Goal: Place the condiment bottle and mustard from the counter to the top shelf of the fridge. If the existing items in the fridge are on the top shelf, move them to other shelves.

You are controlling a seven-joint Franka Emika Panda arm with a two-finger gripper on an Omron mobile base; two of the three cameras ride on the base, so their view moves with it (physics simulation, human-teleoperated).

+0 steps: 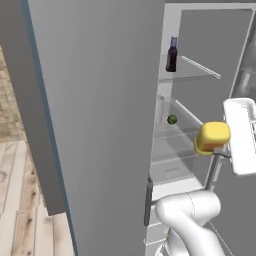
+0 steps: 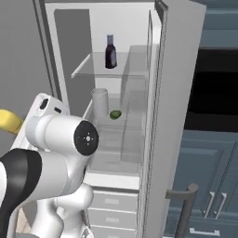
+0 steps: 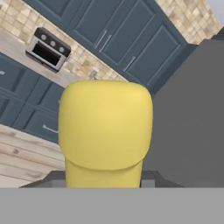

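Fridge [image 2: 179, 93] open, door [image 1: 95, 100] swung wide at left of the left base view. Condiment bottle [image 2: 110, 51] upright on the top shelf [image 2: 93, 72], bare glass beside it. One shelf down: pale cylinder [image 2: 99, 104] and green ball [image 2: 115, 114], just apart. Mustard [image 1: 212, 137] clamped in the tool [image 1: 220, 152], outside the shelf fronts; fingertips visible on either side of the yellow body in the hand view.

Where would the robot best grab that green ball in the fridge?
Probably across the lime-sized green ball's middle, coming straight in from the open front. It is round, so any opposite sides suit the jaws, but the pale cylinder stands close beside it.
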